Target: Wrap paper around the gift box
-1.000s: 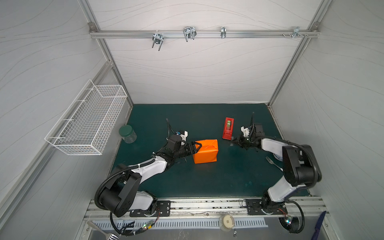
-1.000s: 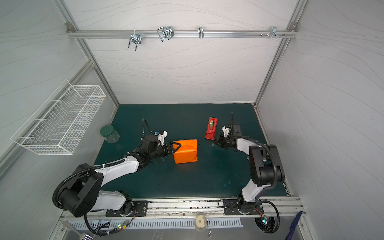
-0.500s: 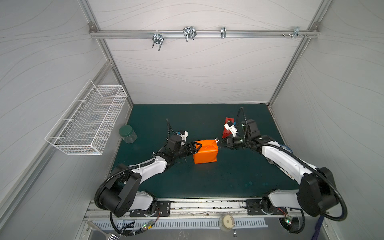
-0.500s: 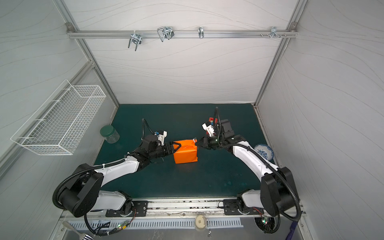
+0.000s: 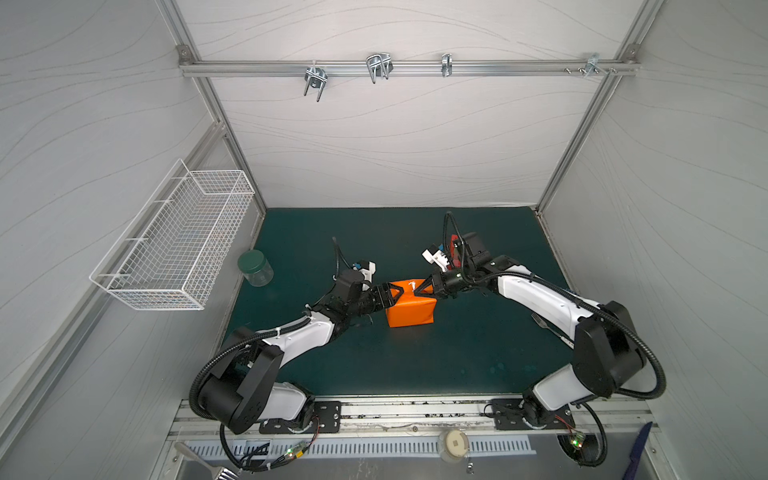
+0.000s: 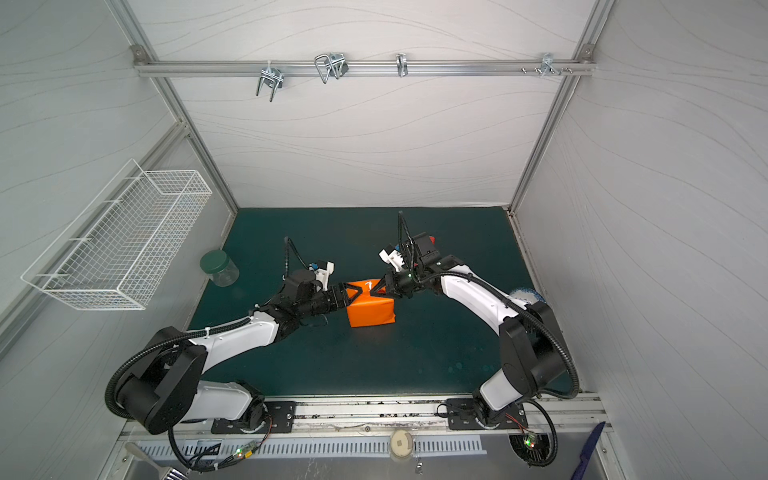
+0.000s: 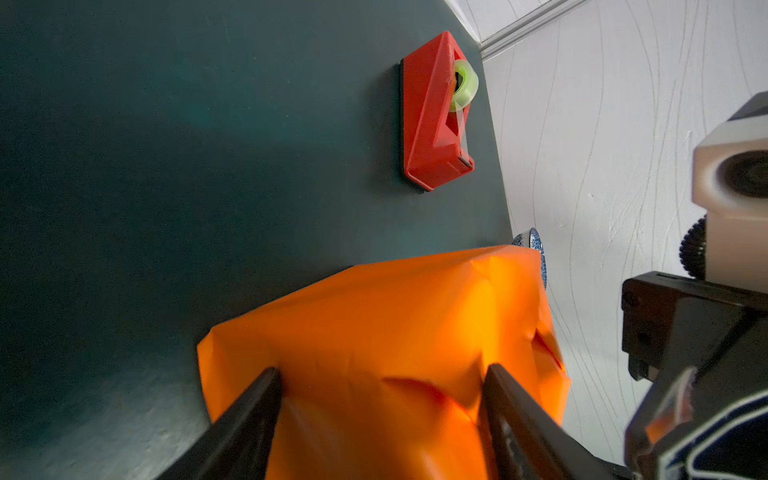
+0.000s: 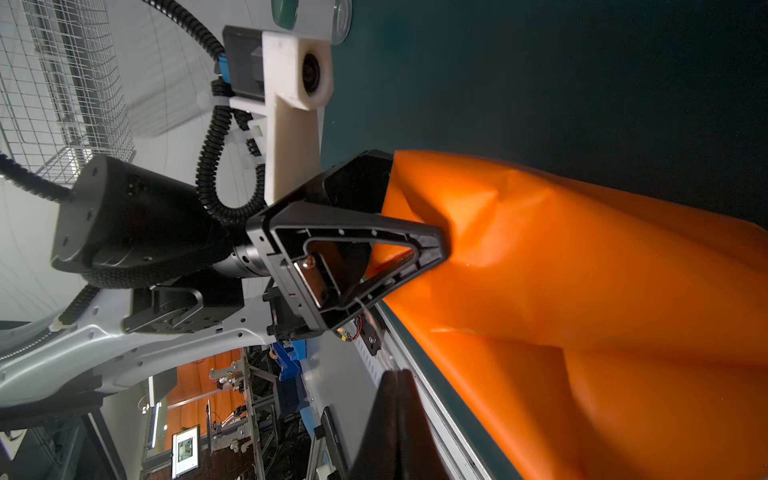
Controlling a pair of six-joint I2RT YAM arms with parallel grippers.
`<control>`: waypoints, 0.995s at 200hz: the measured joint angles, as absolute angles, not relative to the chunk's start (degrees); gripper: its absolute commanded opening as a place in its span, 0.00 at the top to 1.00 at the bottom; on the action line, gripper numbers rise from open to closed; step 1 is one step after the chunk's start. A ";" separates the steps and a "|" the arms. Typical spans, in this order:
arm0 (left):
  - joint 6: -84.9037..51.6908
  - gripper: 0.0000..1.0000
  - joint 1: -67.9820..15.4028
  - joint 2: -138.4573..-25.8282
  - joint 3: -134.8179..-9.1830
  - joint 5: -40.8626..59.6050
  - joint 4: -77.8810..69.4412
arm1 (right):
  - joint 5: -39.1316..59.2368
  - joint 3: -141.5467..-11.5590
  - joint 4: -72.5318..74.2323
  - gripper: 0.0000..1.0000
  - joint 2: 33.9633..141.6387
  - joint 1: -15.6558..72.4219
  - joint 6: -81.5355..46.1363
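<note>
Where readable, no paper (image 5: 409,305) markings

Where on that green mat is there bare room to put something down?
The broad strip of mat between the orange paper parcel and the front rail is bare, as is the far strip by the back wall. It is crowded mid-mat: the left end effector and right end effector meet at the parcel. A jar sits at the left edge, a fork at the right.

Both claws crowd the wrapped gift box (image 5: 411,305) mid-desk. Bare green desk (image 5: 415,365) lies open in front. Behind stands the red tape dispenser (image 7: 432,112); a jar (image 5: 255,268) sits far left.
</note>
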State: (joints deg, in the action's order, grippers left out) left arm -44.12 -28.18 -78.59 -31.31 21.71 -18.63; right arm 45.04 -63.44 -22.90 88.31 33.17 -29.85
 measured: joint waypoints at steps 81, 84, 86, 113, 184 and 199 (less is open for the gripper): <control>-44.10 0.23 -28.18 -79.22 -31.40 21.93 -19.53 | 42.85 -65.80 -28.16 1.00 90.19 33.43 -26.96; -44.10 0.23 -28.18 -79.24 -31.40 21.91 -19.53 | 42.72 -65.89 -28.40 1.00 90.30 33.43 -26.89; -44.10 0.23 -28.18 -79.24 -31.40 21.91 -19.53 | 42.68 -66.00 -28.58 1.00 90.39 33.43 -26.87; -44.10 0.23 -28.18 -79.26 -31.40 21.93 -19.59 | 42.00 -67.90 -30.98 1.00 91.70 33.56 -25.96; -44.05 0.23 -28.18 -80.05 -31.40 22.15 -20.88 | 40.77 -70.37 -35.20 1.00 93.17 33.80 -24.67; -44.03 0.23 -28.18 -80.25 -31.42 22.28 -21.17 | 40.69 -70.70 -35.38 1.00 93.32 34.04 -24.58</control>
State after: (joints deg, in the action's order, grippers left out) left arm -44.03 -28.18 -80.25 -31.42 22.28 -21.17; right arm 40.69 -70.70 -35.38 93.32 34.04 -24.58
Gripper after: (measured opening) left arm 0.770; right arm 0.047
